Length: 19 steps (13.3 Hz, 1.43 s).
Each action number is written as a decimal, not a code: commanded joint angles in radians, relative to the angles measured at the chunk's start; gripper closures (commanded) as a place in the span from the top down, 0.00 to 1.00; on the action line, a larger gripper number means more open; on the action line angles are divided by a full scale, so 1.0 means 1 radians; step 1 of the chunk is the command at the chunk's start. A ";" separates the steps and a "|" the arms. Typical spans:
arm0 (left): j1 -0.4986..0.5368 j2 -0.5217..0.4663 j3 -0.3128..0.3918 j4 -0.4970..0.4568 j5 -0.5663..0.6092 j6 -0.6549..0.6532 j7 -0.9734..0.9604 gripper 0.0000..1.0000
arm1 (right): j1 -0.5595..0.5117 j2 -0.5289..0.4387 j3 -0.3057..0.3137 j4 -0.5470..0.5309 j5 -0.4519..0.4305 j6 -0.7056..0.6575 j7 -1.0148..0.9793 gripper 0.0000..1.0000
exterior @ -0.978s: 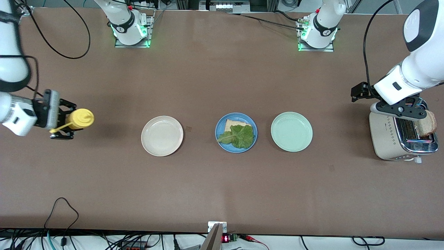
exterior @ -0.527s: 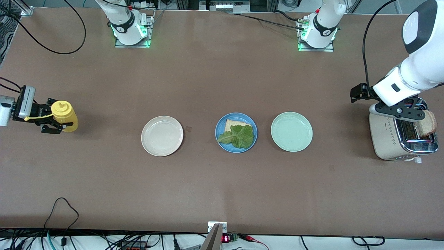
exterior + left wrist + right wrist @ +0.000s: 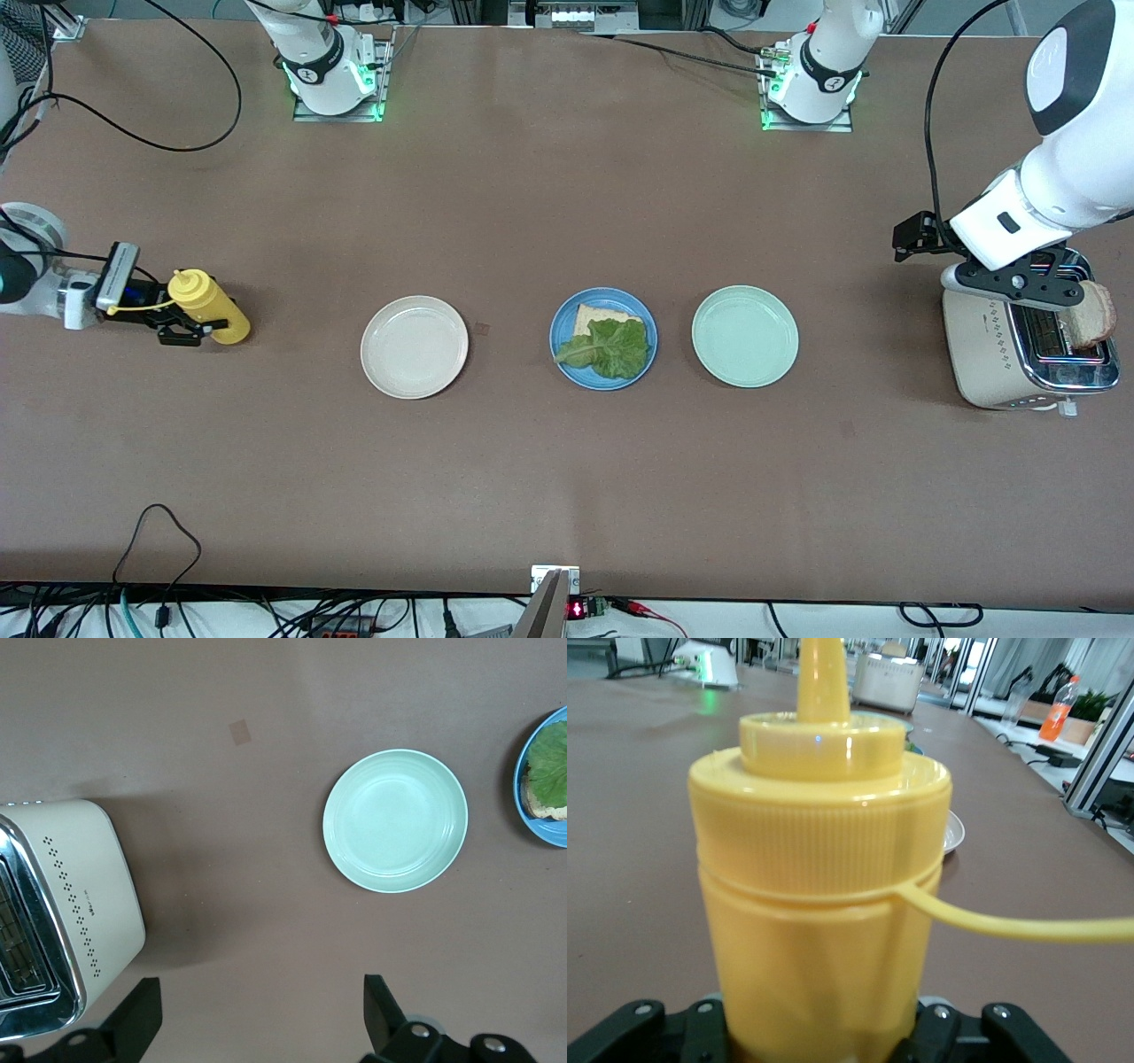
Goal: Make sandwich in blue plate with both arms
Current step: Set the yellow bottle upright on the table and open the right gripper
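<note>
Right tool [image 3: 182,321] grips yellow bottle [image 3: 210,306] near table edge; left tool [image 3: 1032,282] open over toaster [image 3: 983,354]

3 plates sat in a row across the counter [image 3: 567,478]: the blue plate [image 3: 563,353] in the middle, w/ a bread slice [image 3: 595,315] & lettuce leaf [image 3: 608,346] on it; mint plate [image 3: 745,336] beside it toward the left arm's end; cream plate [image 3: 414,346] toward the right arm's end. Toaster [image 3: 992,354] stood at the left arm's end, a bread slice [image 3: 1091,315] in its slot. Squeeze bottle [image 3: 209,304] was at the right arm's end, well apart from the plates.
</note>
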 commanded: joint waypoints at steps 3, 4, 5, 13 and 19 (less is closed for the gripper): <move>0.001 0.013 -0.004 0.030 0.000 -0.012 -0.004 1.00 | -0.073 0.088 0.048 0.055 0.028 -0.036 0.002 0.25; 0.002 0.013 -0.004 0.030 0.000 -0.012 -0.004 1.00 | -0.075 0.097 0.048 0.055 0.031 -0.034 0.011 0.48; 0.002 0.013 -0.004 0.030 0.000 -0.013 -0.004 1.00 | -0.079 0.111 0.049 0.055 0.033 -0.036 0.010 0.99; 0.004 0.013 -0.003 0.030 0.000 -0.016 -0.004 1.00 | -0.113 0.121 0.043 0.176 0.021 -0.030 0.063 1.00; 0.004 0.013 -0.003 0.030 0.000 -0.013 -0.004 1.00 | -0.153 0.016 0.051 0.354 -0.113 -0.044 0.310 1.00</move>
